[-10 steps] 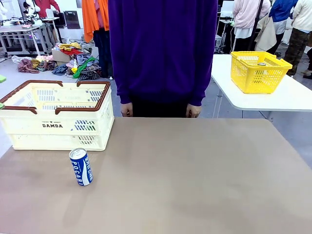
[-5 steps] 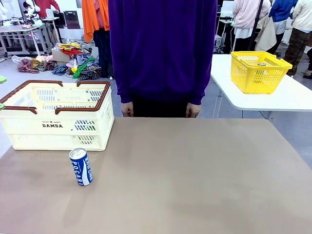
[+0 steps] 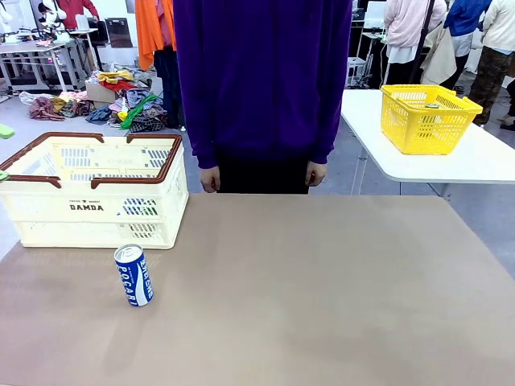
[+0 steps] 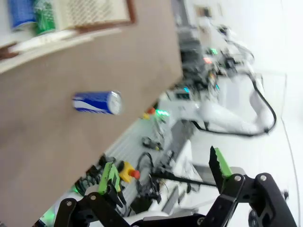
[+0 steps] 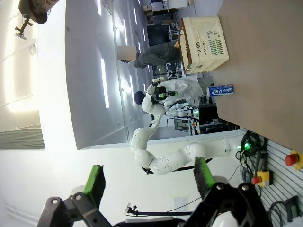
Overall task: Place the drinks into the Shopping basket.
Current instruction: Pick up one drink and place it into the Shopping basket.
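Note:
A blue drinks can (image 3: pixel 133 275) with white lettering stands upright on the brown table, just in front of the cream Shopping basket (image 3: pixel 96 207) at the far left. In the left wrist view the same blue can (image 4: pixel 97 102) shows sideways, well away from my left gripper (image 4: pixel 165 172), which is open and holds nothing. The basket rim (image 4: pixel 129 12) shows at the top, with a blue can (image 4: pixel 21 12) and a green can (image 4: pixel 43 14) inside it. My right gripper (image 5: pixel 149 182) is open and empty, far from the can (image 5: pixel 220 90) and the basket (image 5: pixel 203 40).
A person in a purple sweater (image 3: pixel 265 80) stands at the table's far edge with hands hanging down. A yellow basket (image 3: pixel 426 118) sits on a white side table at the right. The brown table (image 3: pixel 322 289) is bare at the middle and right.
The person has shifted slightly to the left. The can, the basket and both grippers stay as they were.

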Robot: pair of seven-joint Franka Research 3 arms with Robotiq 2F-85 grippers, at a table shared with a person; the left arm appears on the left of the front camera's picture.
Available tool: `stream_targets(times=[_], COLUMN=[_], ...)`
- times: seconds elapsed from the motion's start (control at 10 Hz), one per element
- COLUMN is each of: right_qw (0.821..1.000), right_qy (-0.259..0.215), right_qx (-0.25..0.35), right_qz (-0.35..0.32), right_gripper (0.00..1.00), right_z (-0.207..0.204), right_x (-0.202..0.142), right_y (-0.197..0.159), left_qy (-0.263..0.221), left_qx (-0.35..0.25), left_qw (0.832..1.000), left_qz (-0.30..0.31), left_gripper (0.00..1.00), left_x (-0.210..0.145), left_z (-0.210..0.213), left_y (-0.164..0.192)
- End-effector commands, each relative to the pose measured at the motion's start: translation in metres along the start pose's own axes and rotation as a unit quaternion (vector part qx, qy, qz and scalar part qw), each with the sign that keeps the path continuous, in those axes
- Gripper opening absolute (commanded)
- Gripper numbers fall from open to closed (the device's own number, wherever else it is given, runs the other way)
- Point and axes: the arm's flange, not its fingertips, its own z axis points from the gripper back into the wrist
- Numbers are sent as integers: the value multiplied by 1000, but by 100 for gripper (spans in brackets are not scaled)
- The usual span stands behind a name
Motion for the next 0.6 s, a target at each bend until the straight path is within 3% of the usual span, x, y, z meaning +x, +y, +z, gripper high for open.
stream_targets(times=[0.0,0.1,0.2,0.3,0.4,0.5], right_qw=[1000,1000,1000,1000,1000,1000], right_qy=[0,0,0,0,0,0], right_qx=[5,5,5,5,5,5], right_qz=[-5,-5,-5,-5,-5,-5], right_gripper=[100,100,100,100,100,100], right_z=[0,0,0,0,0,0], right_x=[-1,-1,-1,-1,-1,-1], right_y=[6,6,6,6,6,6], left_qy=[-48,-46,-151,-187,-199,-184], left_qx=[163,234,328,379,408,417], left_qw=[984,971,931,905,891,890], left_qz=[47,30,51,42,19,-5], left_gripper=[100,100,100,100,100,100], left_x=[-36,-52,-63,-69,-74,-76], left_z=[-52,-82,-112,-135,-160,-183], left_y=[-52,-70,-82,-88,-92,-95])
